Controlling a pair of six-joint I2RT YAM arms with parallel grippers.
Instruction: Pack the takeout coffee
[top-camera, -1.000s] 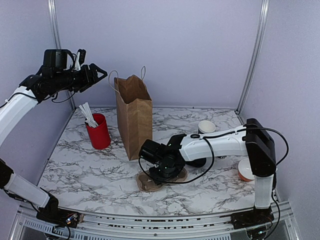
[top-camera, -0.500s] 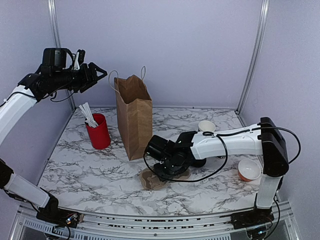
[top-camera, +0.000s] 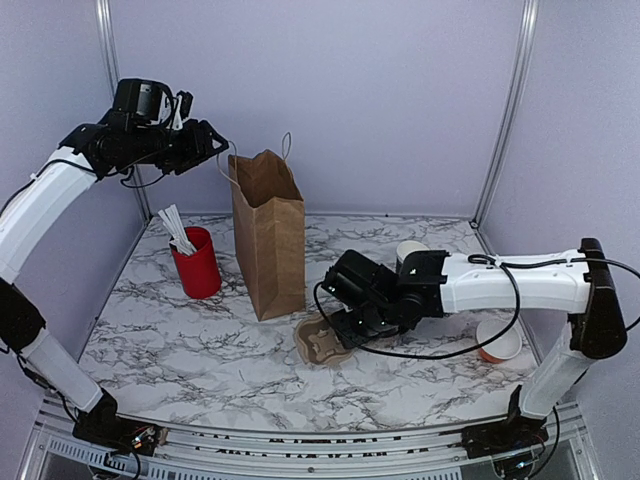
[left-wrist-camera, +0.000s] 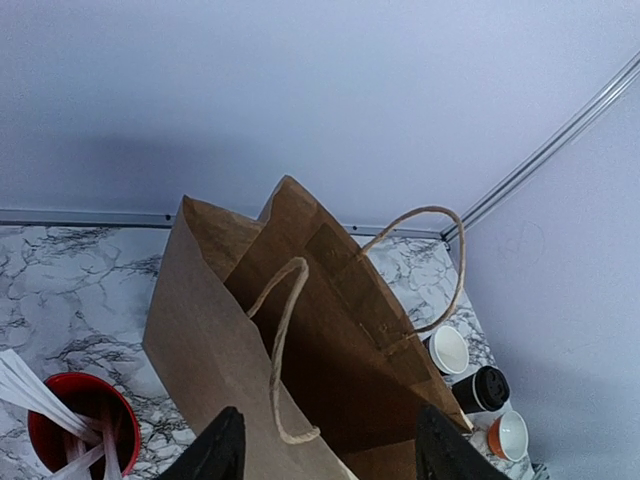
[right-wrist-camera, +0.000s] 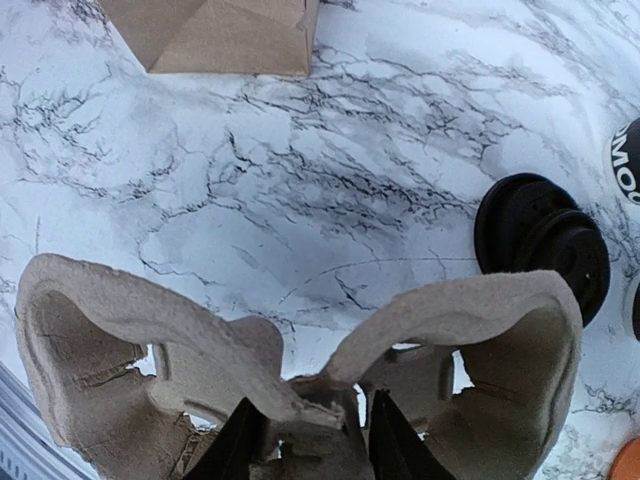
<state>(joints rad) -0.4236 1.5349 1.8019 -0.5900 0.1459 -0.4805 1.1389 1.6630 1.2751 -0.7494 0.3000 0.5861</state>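
Right of the paper bag (top-camera: 268, 235), the right hand (right-wrist-camera: 305, 430) grips the pulp cup carrier (right-wrist-camera: 110, 340) by its centre ridge; best set it flat on the desk (top-camera: 180, 350). The takeout coffee (left-wrist-camera: 488, 388) stands farther right. Above the bag, the left hand (left-wrist-camera: 330, 445) hovers, fingers apart.

Only a few cropped dark letters, perhaps "MO", show on a white surface (right-wrist-camera: 627, 165) just beyond the black round plastic lid (right-wrist-camera: 540, 245), too cut off to read.
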